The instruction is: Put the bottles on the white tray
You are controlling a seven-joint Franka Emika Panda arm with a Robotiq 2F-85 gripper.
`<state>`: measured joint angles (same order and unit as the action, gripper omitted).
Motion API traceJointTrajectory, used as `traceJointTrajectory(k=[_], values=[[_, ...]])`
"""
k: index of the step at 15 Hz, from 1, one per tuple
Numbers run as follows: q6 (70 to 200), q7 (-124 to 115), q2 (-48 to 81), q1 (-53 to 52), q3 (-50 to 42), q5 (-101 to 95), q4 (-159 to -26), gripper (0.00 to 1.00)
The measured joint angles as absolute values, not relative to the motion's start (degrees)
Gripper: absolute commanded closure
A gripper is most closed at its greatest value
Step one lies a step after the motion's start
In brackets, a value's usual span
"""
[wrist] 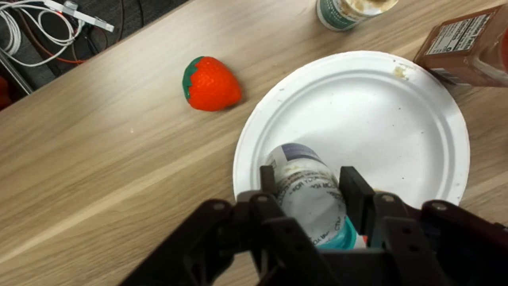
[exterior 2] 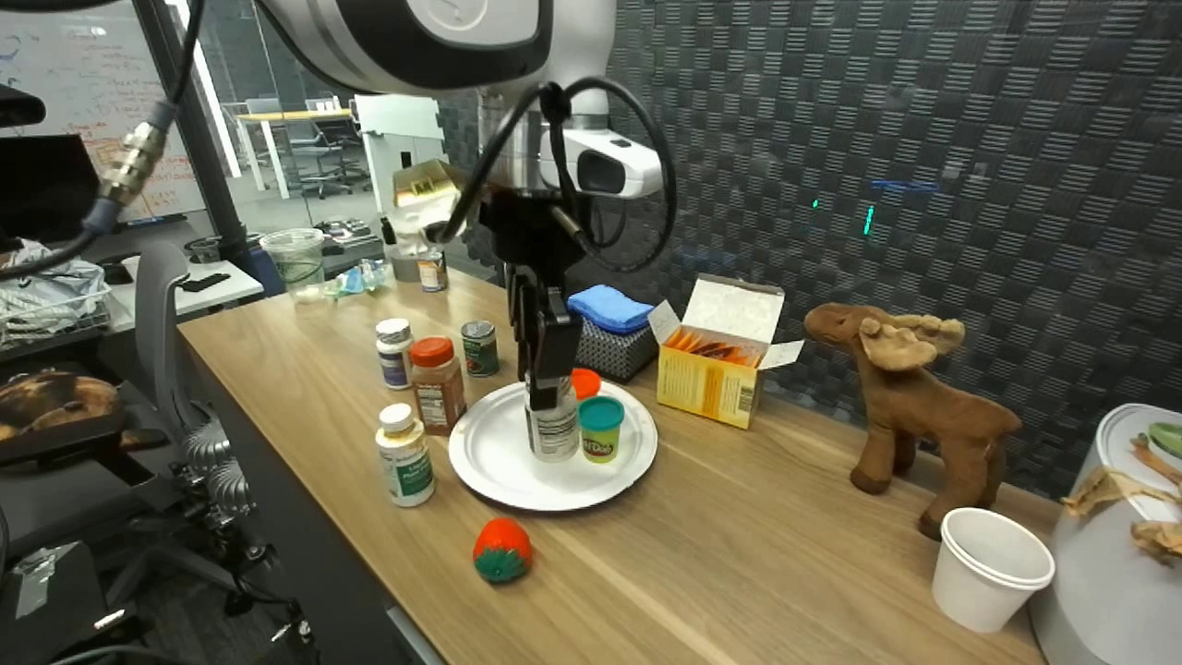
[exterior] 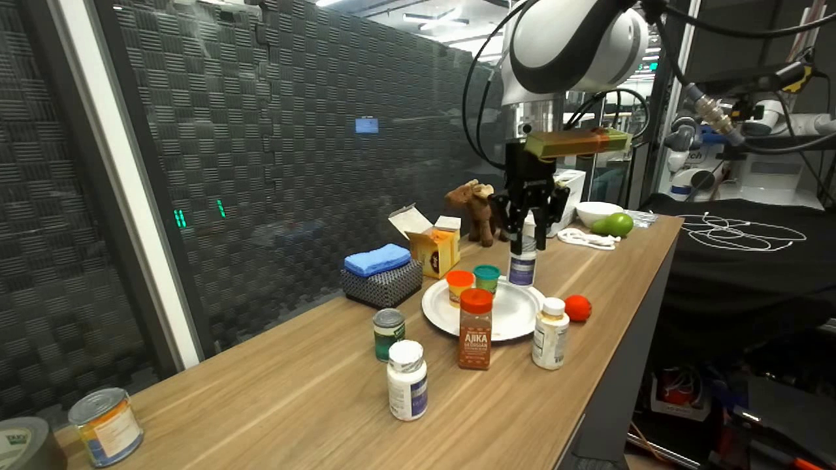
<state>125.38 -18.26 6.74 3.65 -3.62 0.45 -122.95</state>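
The pincer [wrist: 306, 178] holds a white bottle [exterior: 522, 269] with a purple label, fingers set against opposite sides near the cap. That bottle is upright over the white plate [wrist: 377, 127], off to one side; its base is still a little above the plate. The teal-lidded tub [exterior 2: 601, 441] stands on the plate just beside it, and the orange-lidded tub [exterior: 460, 291] stands there too. Three more bottles stand upright on the wooden surface [exterior 2: 785, 554], outside the plate: a red-capped spice bottle [exterior: 475, 334] close to the rim, a green-labelled bottle [exterior 2: 406, 464], and another purple-labelled bottle [exterior: 407, 386], farther off. A green can [exterior: 389, 335] and a red strawberry [wrist: 215, 85] are nearby.
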Motion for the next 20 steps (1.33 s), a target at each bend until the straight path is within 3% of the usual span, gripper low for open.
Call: traceJointTrajectory(k=[15, 16, 17, 20], values=[[126.7, -14.6, 17.4, 3.6, -4.1, 1.5, -115.4, 0.81], [127.2, -14.6, 17.4, 3.6, -4.2, 1.4, -115.3, 0.31], [127.6, -14.5, 17.5, 3.6, -4.3, 1.3, -115.3, 0.30], [127.7, -12.9, 17.3, 3.6, -4.4, 1.0, -115.6, 0.07]])
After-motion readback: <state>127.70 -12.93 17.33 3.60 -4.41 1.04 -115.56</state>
